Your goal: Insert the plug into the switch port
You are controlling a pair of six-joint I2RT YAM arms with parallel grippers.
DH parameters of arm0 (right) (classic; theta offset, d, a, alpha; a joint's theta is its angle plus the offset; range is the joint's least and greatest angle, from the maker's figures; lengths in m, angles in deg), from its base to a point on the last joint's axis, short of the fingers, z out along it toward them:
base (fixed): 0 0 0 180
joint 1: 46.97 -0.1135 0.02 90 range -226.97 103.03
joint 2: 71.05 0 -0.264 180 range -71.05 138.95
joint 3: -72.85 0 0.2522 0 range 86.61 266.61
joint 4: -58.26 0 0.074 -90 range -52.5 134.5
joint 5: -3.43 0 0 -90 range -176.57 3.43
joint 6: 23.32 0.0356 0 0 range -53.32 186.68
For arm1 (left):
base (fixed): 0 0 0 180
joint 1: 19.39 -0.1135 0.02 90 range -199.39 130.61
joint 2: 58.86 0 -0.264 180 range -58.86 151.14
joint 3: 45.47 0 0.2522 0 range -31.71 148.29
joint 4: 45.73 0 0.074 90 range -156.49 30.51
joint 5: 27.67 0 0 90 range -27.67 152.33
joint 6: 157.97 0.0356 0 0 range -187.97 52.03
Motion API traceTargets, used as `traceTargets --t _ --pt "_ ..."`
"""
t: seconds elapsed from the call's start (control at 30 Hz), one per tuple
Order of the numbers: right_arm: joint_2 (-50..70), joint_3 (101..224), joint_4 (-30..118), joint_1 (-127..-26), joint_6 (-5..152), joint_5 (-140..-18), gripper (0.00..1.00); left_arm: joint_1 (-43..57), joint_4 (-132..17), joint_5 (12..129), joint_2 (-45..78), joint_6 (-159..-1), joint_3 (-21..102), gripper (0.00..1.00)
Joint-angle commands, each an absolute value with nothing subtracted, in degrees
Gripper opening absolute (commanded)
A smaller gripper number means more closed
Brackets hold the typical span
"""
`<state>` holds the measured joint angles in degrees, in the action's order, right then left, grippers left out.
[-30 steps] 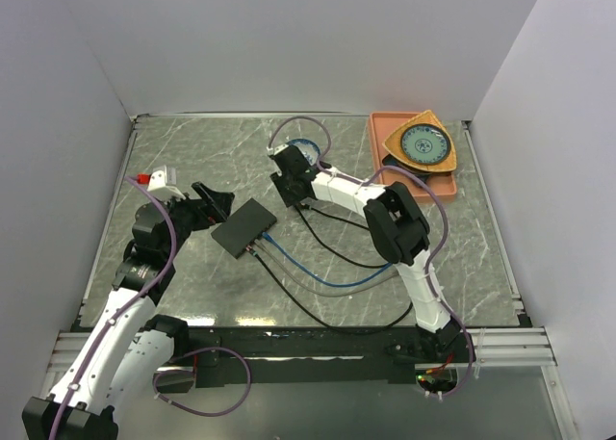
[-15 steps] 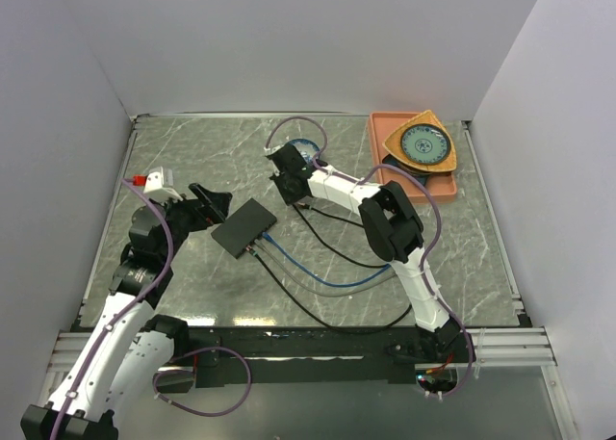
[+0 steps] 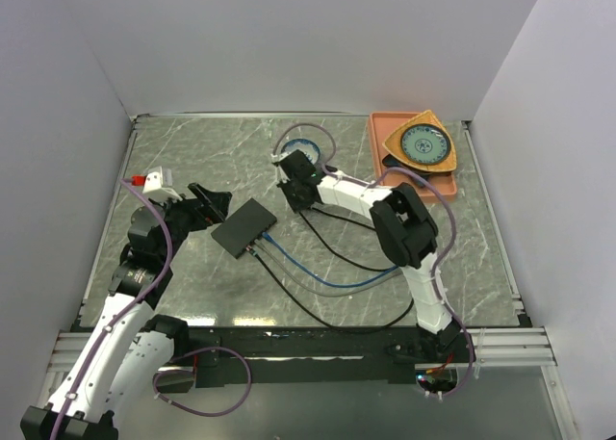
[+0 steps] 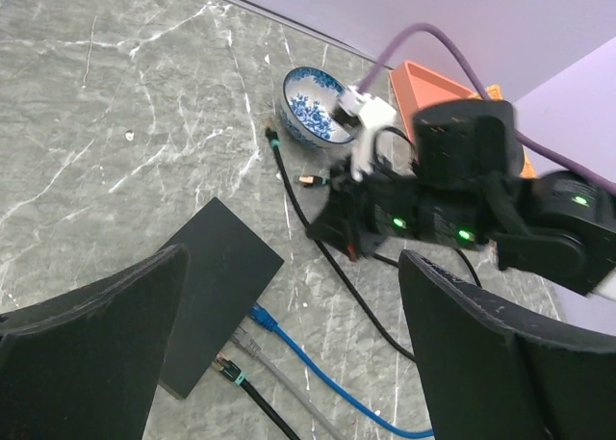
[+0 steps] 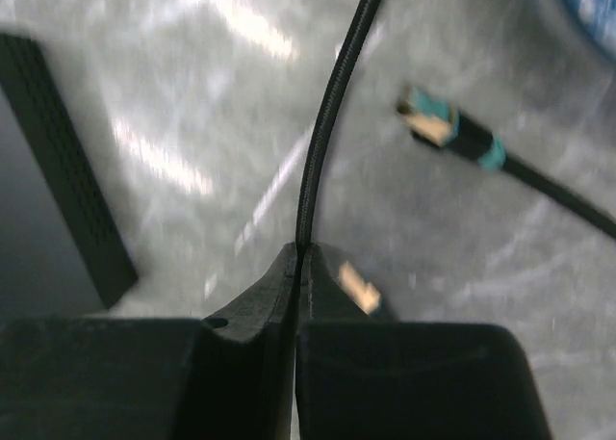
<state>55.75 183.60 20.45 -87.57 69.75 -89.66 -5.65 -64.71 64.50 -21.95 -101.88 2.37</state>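
The right gripper is pinched together on a black cable; a gold plug peeks out beside it, blurred. The left gripper is spread wide high up and clear of the switch, which lies flat on the table with 3 cables plugged in. A tray holds a plate.

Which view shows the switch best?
Left wrist: the switch lies large and sharp, three cables plugged into its lower-right edge. Top external shows it small; right wrist catches only a blurred vented edge.
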Motion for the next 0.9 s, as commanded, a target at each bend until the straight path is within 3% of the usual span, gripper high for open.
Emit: traceTargets --t 0.0,0.4,0.77,0.87 --pt "44.02 177.86 21.82 -87.67 69.67 -87.63 0.0 -5.85 -62.92 65.67 -22.3 -102.68 4.06 0.96" --pt "29.77 162.3 25.08 -91.35 70.46 -80.06 0.0 -5.85 -61.43 66.9 -21.51 -103.3 3.27 0.96" --pt "31.51 156.14 26.13 -102.6 67.73 -83.48 0.0 -5.85 -60.72 67.25 -20.01 -103.47 2.92 0.96" --pt "31.25 155.96 26.92 -102.7 68.44 -84.45 0.18 -5.85 -60.46 67.52 -20.27 -103.56 2.65 0.96"
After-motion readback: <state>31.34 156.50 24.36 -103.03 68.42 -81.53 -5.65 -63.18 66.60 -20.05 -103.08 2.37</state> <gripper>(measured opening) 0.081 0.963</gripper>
